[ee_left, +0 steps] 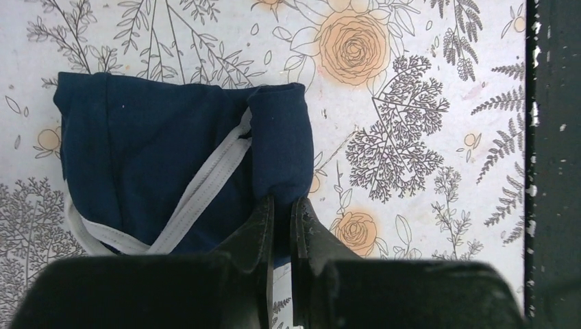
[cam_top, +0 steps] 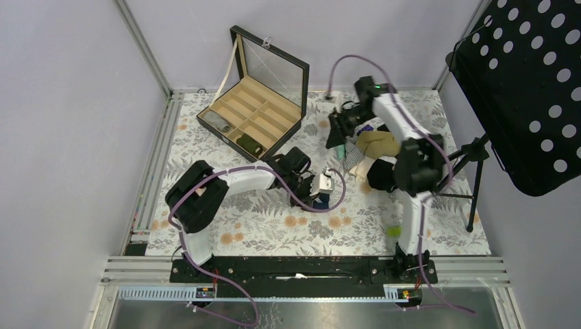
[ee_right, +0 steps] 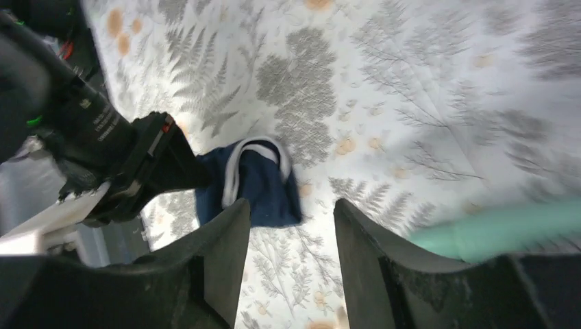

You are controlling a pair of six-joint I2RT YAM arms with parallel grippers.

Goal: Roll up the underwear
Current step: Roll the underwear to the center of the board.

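Note:
The underwear (ee_left: 157, 151) is dark navy with a white waistband and lies on the floral table cover; its right side is folded over into a thick edge. My left gripper (ee_left: 281, 205) is shut on the near end of that fold. In the top view the left gripper (cam_top: 322, 195) sits mid-table and hides most of the underwear (cam_top: 320, 201). My right gripper (cam_top: 338, 134) hangs open and empty above the table, apart from the garment. In the right wrist view the right gripper (ee_right: 291, 212) looks down on the underwear (ee_right: 260, 181) and the left arm (ee_right: 103, 154).
An open tan compartment box (cam_top: 257, 113) stands at the back left. A pile of tan, black and patterned garments (cam_top: 377, 154) lies under the right arm. A black perforated panel on a stand (cam_top: 527, 89) is at the right. A small green object (cam_top: 393, 231) lies near the right base.

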